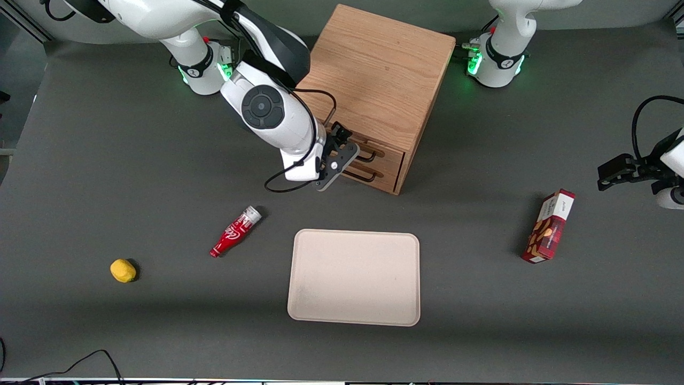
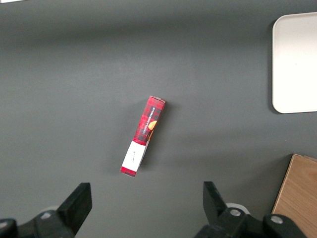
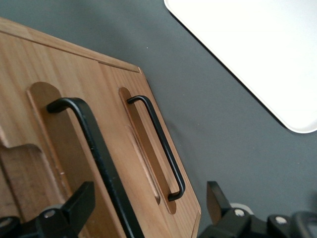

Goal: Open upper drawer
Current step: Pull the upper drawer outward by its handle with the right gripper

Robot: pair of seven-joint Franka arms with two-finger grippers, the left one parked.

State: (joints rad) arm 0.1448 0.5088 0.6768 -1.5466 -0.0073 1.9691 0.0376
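The wooden cabinet stands between the two arm bases, its two drawer fronts facing the front camera. The upper drawer looks flush with the lower drawer; each has a thin black wire handle. My gripper is right in front of the drawer fronts, well above the upper handle. In the right wrist view the gripper is open; the upper handle shows below, between its fingers, untouched. The lower handle lies a little farther off, nearer the table.
A beige tray lies nearer the front camera than the cabinet. A red bottle and a yellow lump lie toward the working arm's end. A red box lies toward the parked arm's end.
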